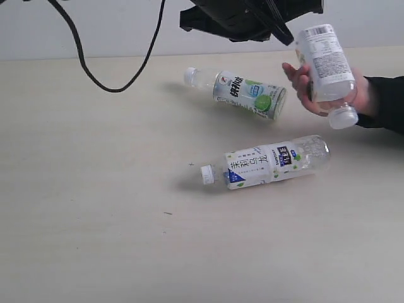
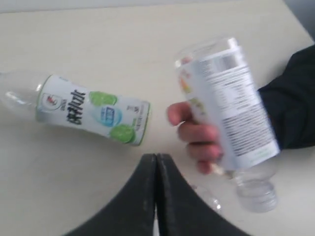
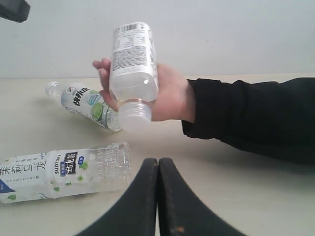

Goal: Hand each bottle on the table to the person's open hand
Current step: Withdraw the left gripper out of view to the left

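The person's open hand [image 1: 302,79] reaches in from the right with a black sleeve and holds a white-labelled bottle [image 1: 323,60], cap tilted down. On the table [image 1: 95,189] lie the green-lime bottle [image 1: 243,91] and, nearer the front, the blue-white bottle [image 1: 265,163]. My left gripper [image 2: 156,160] hangs above the table, shut and empty, between the green-lime bottle [image 2: 83,105] and the hand [image 2: 197,132]; its arm [image 1: 246,19] shows at the top. My right gripper [image 3: 158,164] hangs above the table, shut and empty, away from the blue-white bottle [image 3: 54,172]. The pink-white bottle is the one in the person's hand.
A black cable [image 1: 82,57] loops in the air above the table at the back left. The black sleeve [image 3: 256,115] lies across the table's right side. A pale wall [image 3: 221,34] stands behind the table.
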Controlling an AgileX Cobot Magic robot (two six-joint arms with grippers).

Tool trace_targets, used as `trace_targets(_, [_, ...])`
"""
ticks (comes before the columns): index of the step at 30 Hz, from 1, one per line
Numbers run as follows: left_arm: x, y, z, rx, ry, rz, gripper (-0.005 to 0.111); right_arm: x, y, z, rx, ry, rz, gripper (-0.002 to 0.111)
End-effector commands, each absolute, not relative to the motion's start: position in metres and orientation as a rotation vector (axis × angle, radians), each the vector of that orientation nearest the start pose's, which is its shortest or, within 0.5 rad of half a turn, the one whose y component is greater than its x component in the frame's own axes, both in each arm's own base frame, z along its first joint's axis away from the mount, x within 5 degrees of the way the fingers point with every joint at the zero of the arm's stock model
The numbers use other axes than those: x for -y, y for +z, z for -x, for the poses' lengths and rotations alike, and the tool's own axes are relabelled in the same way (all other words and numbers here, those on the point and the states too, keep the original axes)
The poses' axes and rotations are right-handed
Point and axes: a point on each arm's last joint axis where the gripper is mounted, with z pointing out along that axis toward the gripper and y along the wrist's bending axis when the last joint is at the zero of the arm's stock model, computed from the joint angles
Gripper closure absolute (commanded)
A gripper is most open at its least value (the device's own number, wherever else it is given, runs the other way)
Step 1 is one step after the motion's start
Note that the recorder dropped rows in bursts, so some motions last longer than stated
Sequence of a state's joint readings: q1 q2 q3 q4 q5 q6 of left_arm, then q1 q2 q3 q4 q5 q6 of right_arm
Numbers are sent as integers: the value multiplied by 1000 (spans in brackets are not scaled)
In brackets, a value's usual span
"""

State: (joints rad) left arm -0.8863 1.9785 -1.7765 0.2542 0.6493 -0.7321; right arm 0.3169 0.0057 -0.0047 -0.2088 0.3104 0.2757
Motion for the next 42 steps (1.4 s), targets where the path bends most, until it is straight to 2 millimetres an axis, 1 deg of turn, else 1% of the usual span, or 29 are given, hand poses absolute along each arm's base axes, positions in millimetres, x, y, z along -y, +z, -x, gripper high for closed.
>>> trace_targets(1, [336, 312, -295, -2384, -399, -456, 107, -11, 186, -53, -1779, 222, 168, 108])
trace_targets(3, [330, 315, -290, -2386, -365, -504, 107, -11, 186, -53, -1779, 222, 168, 108])
trace_targets(4, [328, 316, -284, -2382, -349, -550, 107, -11, 186, -53, -1779, 222, 168, 108])
trace_targets(7, [315, 309, -271, -2363, -255, -667, 107, -11, 186, -53, -1779, 222, 168, 108])
trace_targets(9, [301, 306, -261, -2343, -194, -696, 107, -11, 186, -53, -1779, 222, 168, 108])
trace_targets(11, [283, 302, -251, -2319, -170, -674, 107, -11, 186, -53, -1779, 222, 168, 108])
trace_targets(12, [275, 296, -245, -2316, -170, -663, 107, -11, 186, -53, -1779, 222, 168, 108])
trace_targets(14, [257, 293, -230, -2267, -222, -652, 107, -11, 186, -53, -1779, 222, 168, 108])
trace_targets(18, [225, 291, -197, -2157, -358, -696, 107, -11, 186, -53, -1779, 222, 168, 108])
trace_targets(19, [215, 286, -187, -2136, -388, -708, 107, -11, 186, -53, -1779, 222, 168, 108])
trace_targets(20, [209, 288, -180, -2098, -430, -710, 107, -11, 186, -53, -1779, 222, 168, 108])
trace_targets(21, [202, 283, -172, -2081, -451, -722, 107, -11, 186, -53, -1779, 222, 168, 108])
trace_targets(22, [194, 283, -164, -2043, -488, -727, 107, -11, 186, -53, -1779, 222, 168, 108])
trace_targets(25, [173, 276, -145, -2000, -516, -753, 107, -11, 186, -53, -1779, 222, 168, 108])
trace_targets(28, [157, 270, -133, -1964, -499, -786, 107, -11, 186, -53, -1779, 222, 168, 108])
trace_targets(32, [141, 265, -121, -1940, -502, -787, 107, -11, 186, -53, -1779, 222, 168, 108])
trace_targets(35, [130, 266, -113, -1892, -530, -773, 107, -11, 186, -53, -1779, 222, 168, 108])
trace_targets(38, [115, 271, -108, -1821, -563, -708, 107, -11, 186, -53, -1779, 222, 168, 108])
trace_targets(42, [88, 271, -110, -1792, -497, -557, 107, -11, 186, -53, -1779, 222, 168, 108])
